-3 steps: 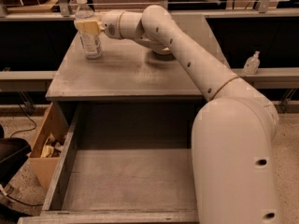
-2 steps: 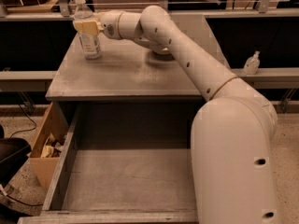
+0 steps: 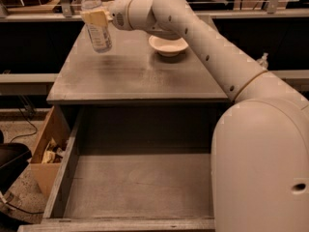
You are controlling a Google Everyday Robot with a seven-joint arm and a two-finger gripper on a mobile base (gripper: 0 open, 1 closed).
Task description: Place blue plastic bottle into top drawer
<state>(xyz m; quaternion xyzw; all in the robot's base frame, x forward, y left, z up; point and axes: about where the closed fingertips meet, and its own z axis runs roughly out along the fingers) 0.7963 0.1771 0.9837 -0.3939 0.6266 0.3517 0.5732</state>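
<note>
The blue plastic bottle (image 3: pixel 98 32), clear with a white cap and pale label, hangs slightly tilted just above the far left part of the grey desk top (image 3: pixel 135 76). My gripper (image 3: pixel 96 17) reaches in from the right and is shut on the bottle's upper body, its tan fingers (image 3: pixel 94 16) wrapped around it. The top drawer (image 3: pixel 140 187) stands pulled open below the desk's front edge, wide and shallow with a bare grey floor. The arm's large white body covers the drawer's right part.
A white bowl (image 3: pixel 168 45) sits on the far middle of the desk. A brown cardboard box (image 3: pixel 47 149) with clutter stands on the floor left of the drawer. A small pump-top dispenser (image 3: pixel 263 59) stands at the right behind the arm.
The bottle stood on the desk in the gripper's hold; now it is raised a little off the desk top and slightly tilted.
</note>
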